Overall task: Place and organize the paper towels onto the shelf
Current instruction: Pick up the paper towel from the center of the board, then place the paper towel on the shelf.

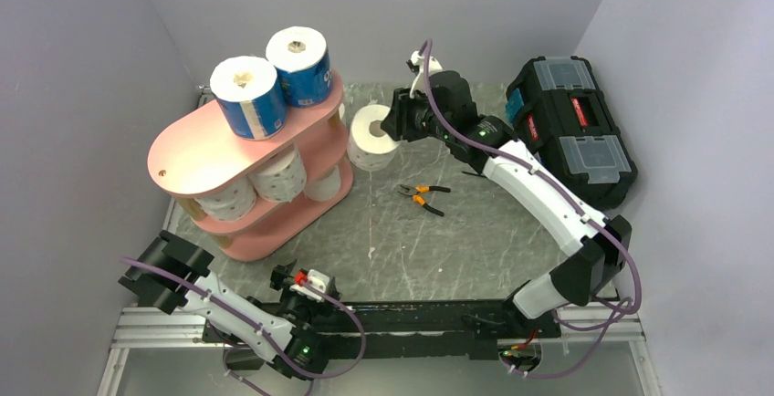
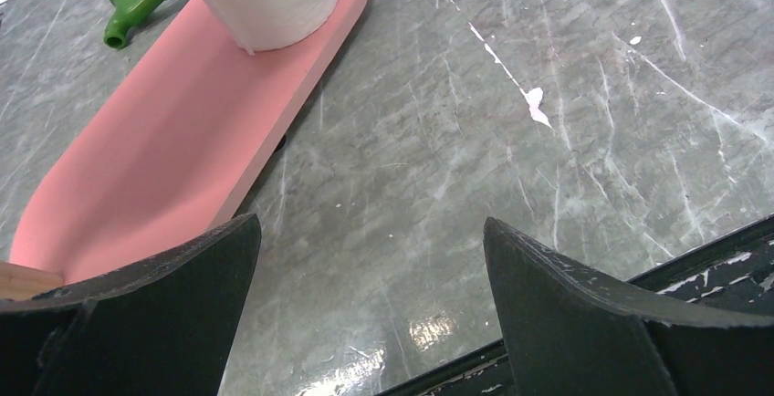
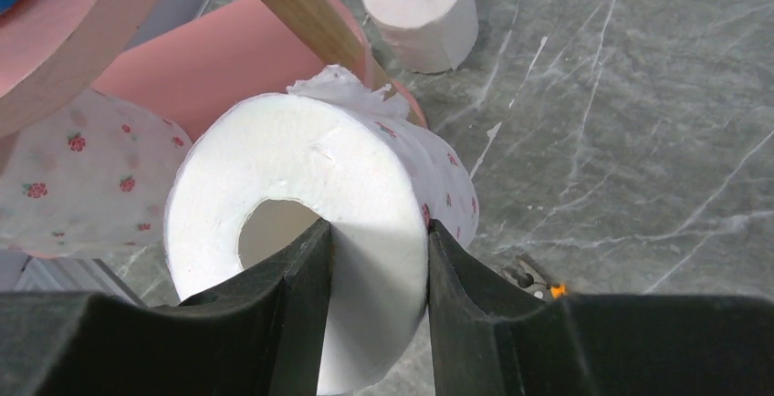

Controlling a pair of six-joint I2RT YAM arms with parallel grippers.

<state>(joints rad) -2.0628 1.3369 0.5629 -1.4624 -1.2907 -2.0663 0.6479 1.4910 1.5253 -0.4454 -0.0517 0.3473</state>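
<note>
The table [image 1: 475, 232] carried the shelf [image 1: 196, 150] at its left rear, with the long boards running from near-left to far-right. Two blue rolls [image 1: 248, 95] stood upright on the far part of the top board, and its near half was bare. More rolls sat in the tiers below. The left wrist view showed a bare stretch of the bottom board toward its near end.

The right arm [image 1: 548, 195] reached across from the near-right corner to the shelf's far-right end. There the right gripper [image 3: 374, 232] was closed on the speckled roll [image 3: 356, 154]. One finger was inside the hollow core and the other against the outer face, so they pinched the roll's wall. The roll's core axis pointed roughly upward. It hung just beside the shelf's rounded end, close to a wooden post [image 3: 301, 4], and the shelf lay to the gripper's left. The roll hung well clear of the table.

The left gripper [image 2: 370, 232] stood wide open and empty, low by the shelf's near end and well apart from that roll. The right arm was plainly the nearer one. The next move looked like a short carry leftward onto a free board, and the post was the thing to clear.
</note>
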